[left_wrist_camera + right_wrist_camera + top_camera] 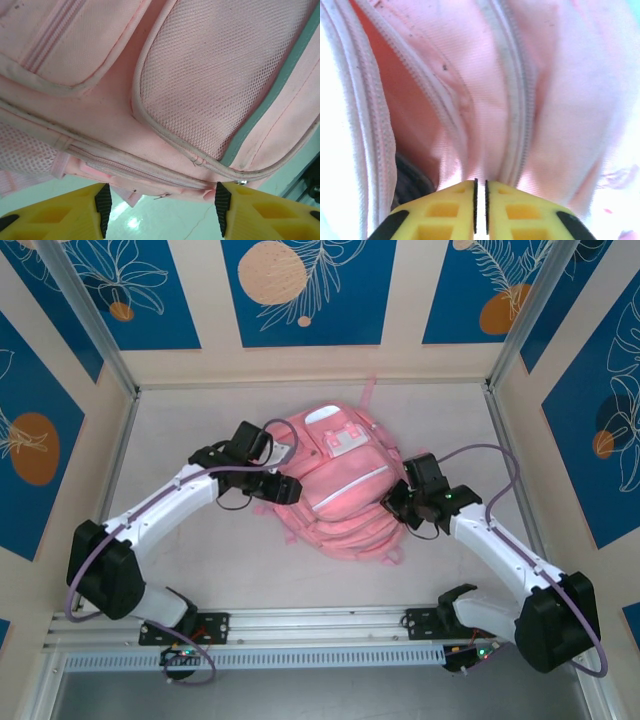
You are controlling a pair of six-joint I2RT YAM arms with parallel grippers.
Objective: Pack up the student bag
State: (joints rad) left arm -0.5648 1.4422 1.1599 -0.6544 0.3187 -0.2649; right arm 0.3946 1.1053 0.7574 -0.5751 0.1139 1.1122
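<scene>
Right gripper point(480, 182), jaws together, is apparently unzipping the student bag point(335, 490); left gripper point(161, 205), jaws apart, is poised to brace it

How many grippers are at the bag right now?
2. The left gripper is at the left edge of the student bag, jaws open; the right gripper is at its right side, jaws shut by a zipper.

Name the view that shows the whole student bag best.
Top external: the student bag appears almost whole, straps included. Left wrist gives a close-up of its mesh pocket; right wrist, overexposed fabric and zipper lines.
</scene>
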